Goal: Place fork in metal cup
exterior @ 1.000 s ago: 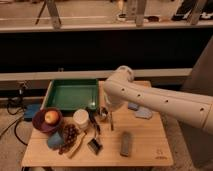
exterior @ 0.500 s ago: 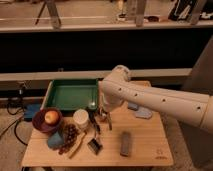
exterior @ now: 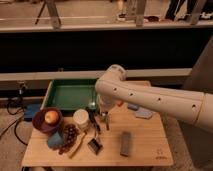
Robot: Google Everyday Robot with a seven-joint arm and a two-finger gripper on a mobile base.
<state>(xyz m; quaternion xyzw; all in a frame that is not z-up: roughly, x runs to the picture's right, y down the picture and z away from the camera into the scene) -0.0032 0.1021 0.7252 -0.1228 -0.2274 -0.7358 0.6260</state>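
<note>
The wooden counter fills the lower part of the view, with a dark wall and railings behind it. A thick white arm reaches in from the right and bends down over the middle of the counter. A green tray sits at the back left corner. In front of it, near the left edge, a dark bowl holds an apple. A white cup stands just to the right of the bowl. A grey block lies toward the front right, and a bunch of grapes lies in front of the white cup.

The claw points straight down, just right of the white cup and well above the counter. Its fingers are pressed together. A thin pale sliver that seems to be the fork hangs upright between them. The metal cup cannot be made out around the claw.
</note>
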